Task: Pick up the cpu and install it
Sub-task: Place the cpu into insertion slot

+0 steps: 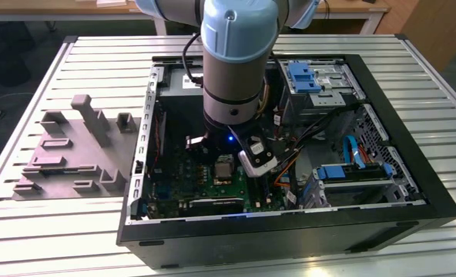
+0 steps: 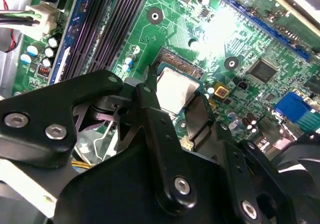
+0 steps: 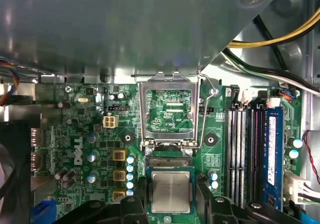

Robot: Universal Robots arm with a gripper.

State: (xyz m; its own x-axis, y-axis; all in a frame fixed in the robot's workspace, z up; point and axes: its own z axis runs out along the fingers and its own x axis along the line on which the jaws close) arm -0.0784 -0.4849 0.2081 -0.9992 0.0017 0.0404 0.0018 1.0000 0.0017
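The cpu [image 3: 171, 191], a small silvery square chip, sits between my gripper's [image 3: 172, 200] two black fingers [image 3: 141, 196] in both wrist views. The fingers press on its opposite edges, so the gripper is shut on it. The chip [image 2: 176, 88] hovers just over the motherboard socket [image 2: 181, 63], where a strip of gold contacts still shows past its edge. The socket's metal load plate [image 3: 170, 109] stands flipped open beside it. In the exterior view the gripper [image 1: 225, 163] reaches down inside the open computer case [image 1: 412, 173], over the green board.
A grey moulded fixture plate [image 1: 66, 156] with upright blocks lies on the slatted table at the exterior view's left. Memory slots [image 3: 247, 149], capacitors and cable bundles [image 3: 270, 39] surround the socket. Blue drive cages [image 1: 351, 173] and the case walls hem in the arm.
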